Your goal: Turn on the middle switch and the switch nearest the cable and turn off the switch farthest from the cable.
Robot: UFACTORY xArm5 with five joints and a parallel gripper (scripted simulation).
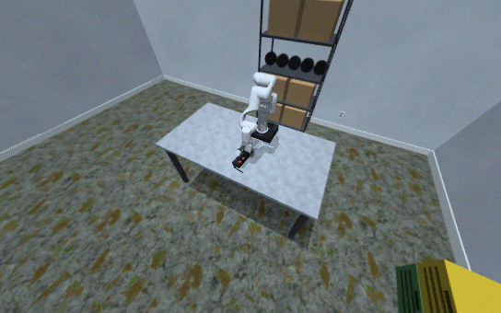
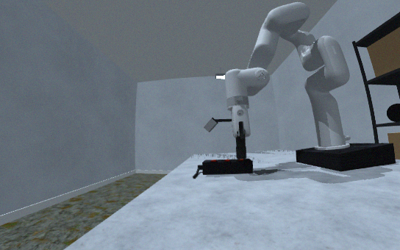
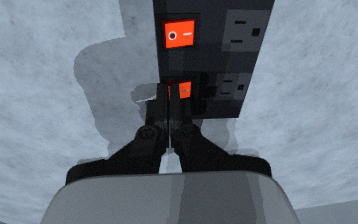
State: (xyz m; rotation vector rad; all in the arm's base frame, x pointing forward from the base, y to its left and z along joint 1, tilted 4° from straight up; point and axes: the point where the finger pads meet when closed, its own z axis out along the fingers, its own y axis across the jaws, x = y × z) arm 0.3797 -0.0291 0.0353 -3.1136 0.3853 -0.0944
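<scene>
Grey walls surround the table (image 1: 295, 179), where the power strip (image 2: 227, 167) lies flat near its front edge; the hand (image 3: 169, 102), fingers together and empty, presses an orange switch (image 3: 183, 90).

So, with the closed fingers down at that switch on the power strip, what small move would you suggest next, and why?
Probably lift straight up a little. The shut gripper has its fingertips at the left edge of one red switch on the power strip, hiding much of it, so its state cannot be told. Backing off would show whether it has flipped before going on to another switch.
</scene>
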